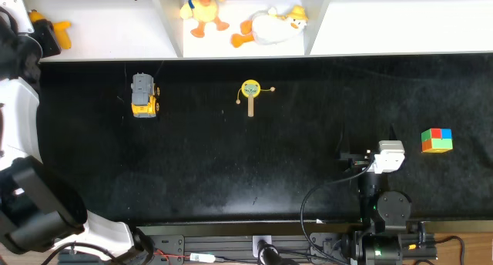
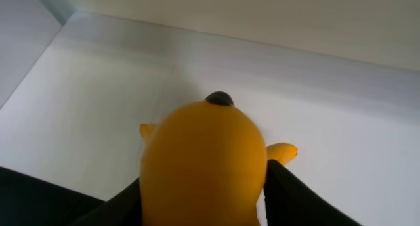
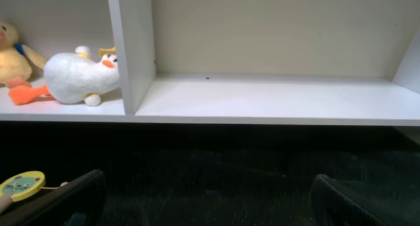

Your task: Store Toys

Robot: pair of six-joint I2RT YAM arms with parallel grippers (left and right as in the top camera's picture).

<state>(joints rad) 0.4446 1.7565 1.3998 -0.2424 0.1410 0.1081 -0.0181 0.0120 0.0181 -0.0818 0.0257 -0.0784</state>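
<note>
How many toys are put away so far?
The yellow duck and the white duck already sit in the middle shelf compartment. The left gripper holds a yellow toy inside the left compartment. The truck, the rattle and the colour cube wait on the table.

A white shelf (image 1: 323,22) runs along the far edge of the black counter (image 1: 231,157). A yellow duck plush (image 1: 204,9) and a white duck plush (image 1: 268,28) lie in its middle compartment, and the left gripper (image 1: 46,34) is at a yellow toy (image 1: 62,30) in its left compartment. On the counter, well apart from one another, sit a yellow and grey toy truck (image 1: 144,95), a small yellow rattle drum (image 1: 250,92) and a multicoloured cube (image 1: 436,140), with the right arm (image 1: 377,189) standing near the cube.
</note>
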